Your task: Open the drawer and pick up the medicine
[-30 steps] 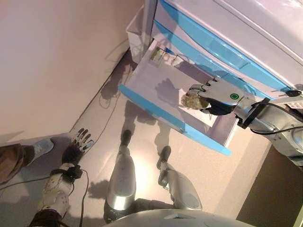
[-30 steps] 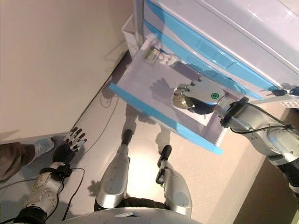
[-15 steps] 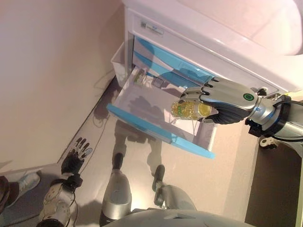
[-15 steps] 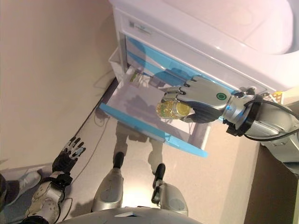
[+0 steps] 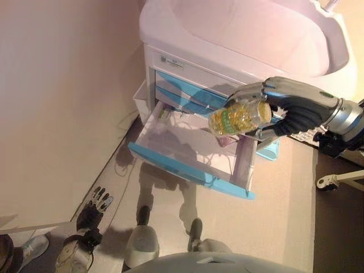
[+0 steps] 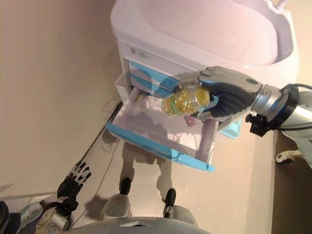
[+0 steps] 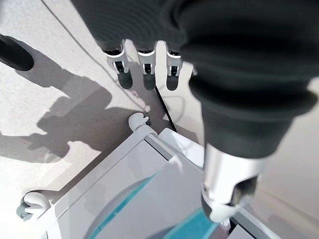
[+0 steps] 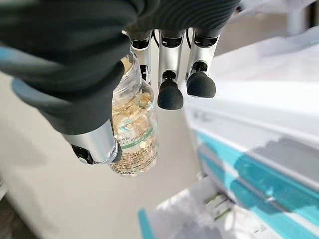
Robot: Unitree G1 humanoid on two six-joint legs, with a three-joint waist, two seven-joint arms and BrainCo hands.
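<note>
From the head views I see my right robot hand (image 5: 296, 108) raised in front of the white cabinet (image 5: 239, 34), fingers curled round the clear medicine bottle (image 5: 239, 116) of yellow capsules, above the open blue-fronted drawer (image 5: 190, 170). My left wrist view shows the left robot hand (image 7: 144, 55) with fingers straight and relaxed, holding nothing. In the right wrist view, thumb and fingers pinch the bottle, clear of the drawer.
</note>
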